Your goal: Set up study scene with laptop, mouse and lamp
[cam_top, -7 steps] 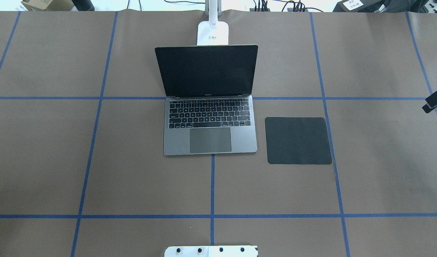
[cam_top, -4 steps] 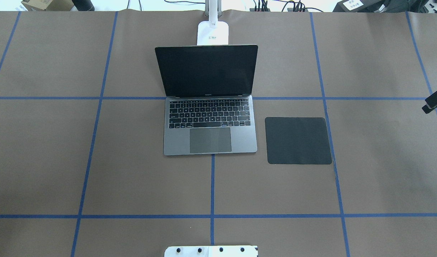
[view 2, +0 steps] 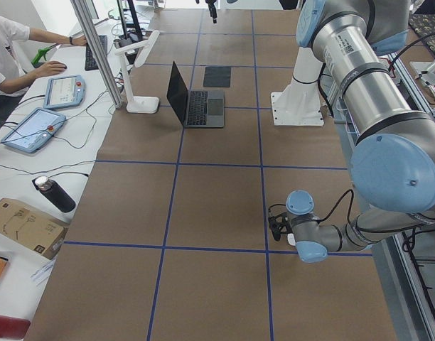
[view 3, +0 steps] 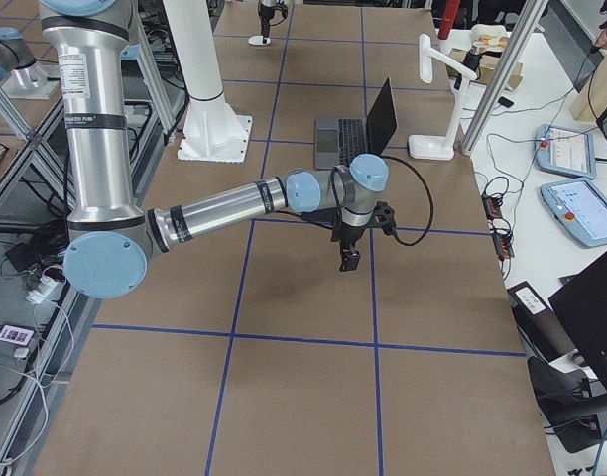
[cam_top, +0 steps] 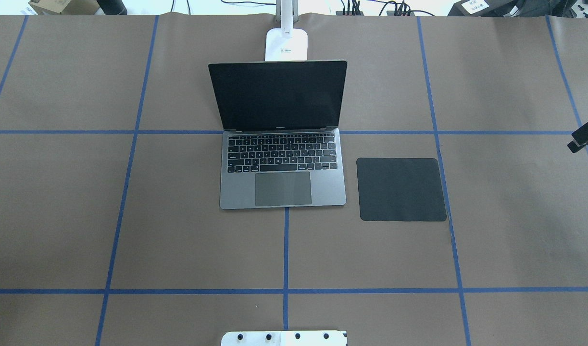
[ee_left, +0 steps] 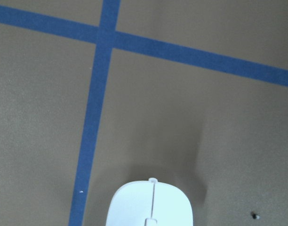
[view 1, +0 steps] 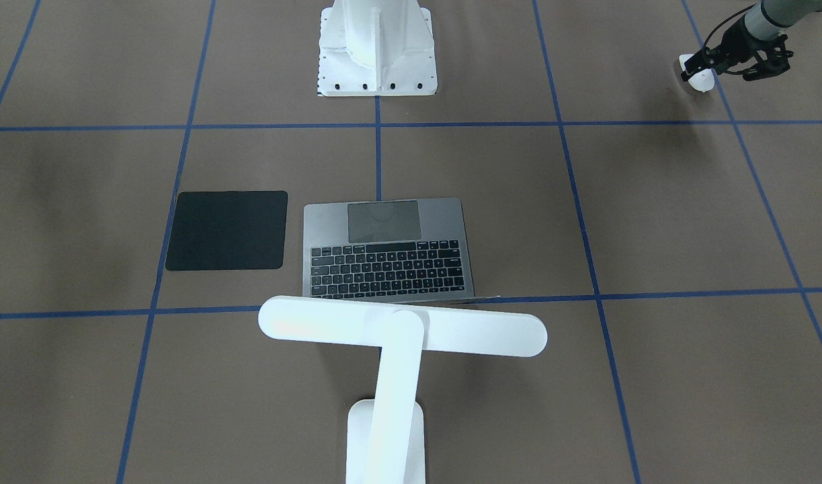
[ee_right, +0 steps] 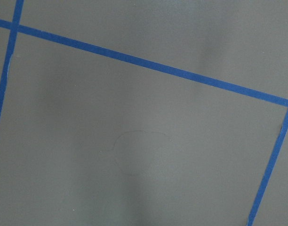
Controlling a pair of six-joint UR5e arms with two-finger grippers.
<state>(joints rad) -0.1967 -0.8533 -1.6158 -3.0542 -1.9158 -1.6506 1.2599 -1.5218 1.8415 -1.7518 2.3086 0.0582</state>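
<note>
Facing the robot, the laptop [view 1: 387,259] lies open at the middle of the brown-papered table [view 1: 652,222]. The lamp [view 1: 402,329] has its bar head across the lower middle of the frame, covering the laptop's screen edge. A black mat [view 1: 227,230] lies just left of the laptop, not touching it. The white pedestal [view 1: 377,47] stands at top centre. Far off in the upper right corner, the left gripper [view 1: 710,62] is down at the mouse [view 1: 697,81]; I can't tell whether its fingers are clamped on it.

From overhead, the laptop sits centre frame with its dark screen up and the lamp's base right behind it at the top edge. The mat is to its right. Only a black piece of the right gripper [cam_top: 584,138] pokes in at the right edge, and I can't tell how its jaws stand.

From the left end, the near arm bends low over the paper at lower right. A person [view 2: 8,53] sits at the upper left.

From the right end, the near arm's gripper points down over bare paper at mid-frame.

The left wrist camera has the mouse at bottom centre, just right of a blue tape line [ee_left: 94,113].

The right wrist camera sees paper and tape.
</note>
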